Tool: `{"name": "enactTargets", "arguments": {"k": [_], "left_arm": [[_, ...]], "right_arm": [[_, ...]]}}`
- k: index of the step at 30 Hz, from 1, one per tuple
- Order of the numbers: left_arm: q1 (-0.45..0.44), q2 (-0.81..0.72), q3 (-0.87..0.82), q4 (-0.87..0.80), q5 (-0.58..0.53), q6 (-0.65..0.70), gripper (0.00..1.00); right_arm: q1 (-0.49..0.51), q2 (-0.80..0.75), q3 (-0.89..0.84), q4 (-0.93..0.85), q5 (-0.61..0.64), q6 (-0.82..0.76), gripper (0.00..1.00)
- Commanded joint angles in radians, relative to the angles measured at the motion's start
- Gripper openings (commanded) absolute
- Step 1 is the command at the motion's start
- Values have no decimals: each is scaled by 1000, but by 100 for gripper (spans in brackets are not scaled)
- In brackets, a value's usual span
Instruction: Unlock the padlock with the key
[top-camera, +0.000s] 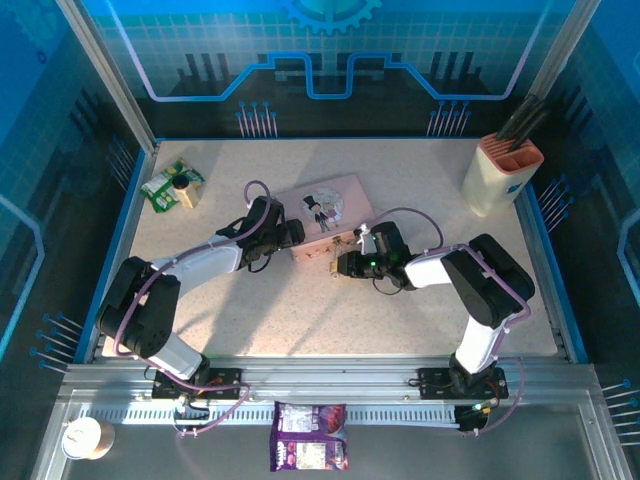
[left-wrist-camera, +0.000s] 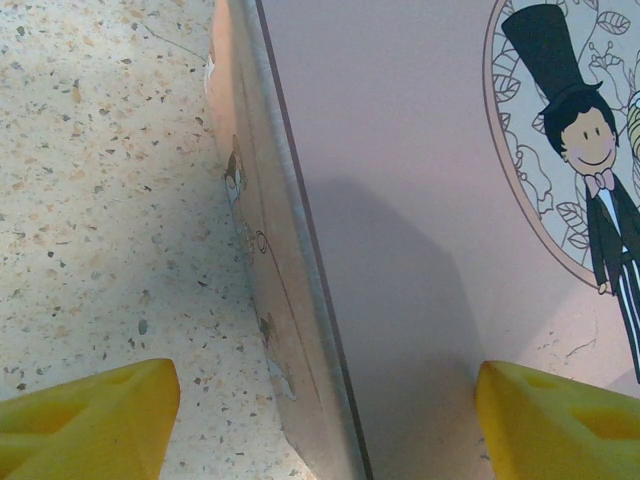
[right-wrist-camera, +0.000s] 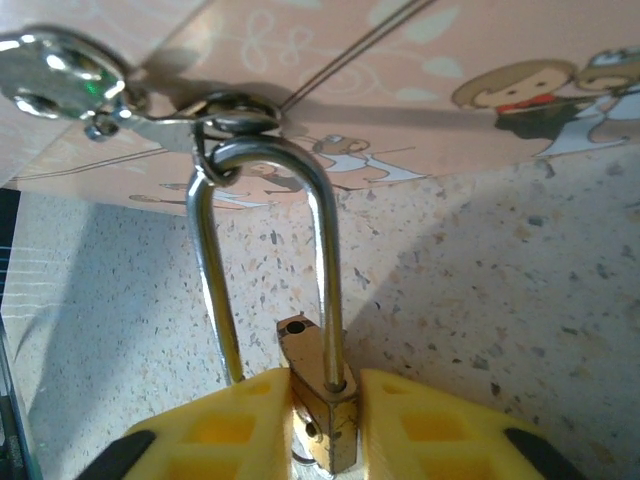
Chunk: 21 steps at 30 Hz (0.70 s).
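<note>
Since yr right gripper clenches the small brass padlock, silvery shackle hooked thru the hasp of the pink rectangular tin, a tug could drag it or slip yr hold; left gripper straddles its edge, released.

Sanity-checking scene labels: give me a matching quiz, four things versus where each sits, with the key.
Things:
1. padlock
2. pink tin
3. green packet
4. white holder

Places:
A. far right corner of the table
B. gripped by the right gripper, shackle through the tin's hasp
C. far left corner of the table
D. mid-table, its edge between the fingers of the open left gripper

Pairs: 1-B, 2-D, 3-C, 4-A
</note>
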Motion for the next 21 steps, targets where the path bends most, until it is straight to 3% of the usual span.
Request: {"name": "enactTargets", "arguments": {"k": [1, 12, 21], "left_arm": [[4, 14, -20, -30, 22, -4, 78], [2, 8, -28, -33, 15, -10, 78], [1, 2, -31, -39, 11, -13, 78]], "right_arm": [[22, 29, 31, -17, 47, -24, 20], [38, -24, -6, 15, 124, 4, 10], [41, -65, -79, 146, 184, 62, 3]]}}
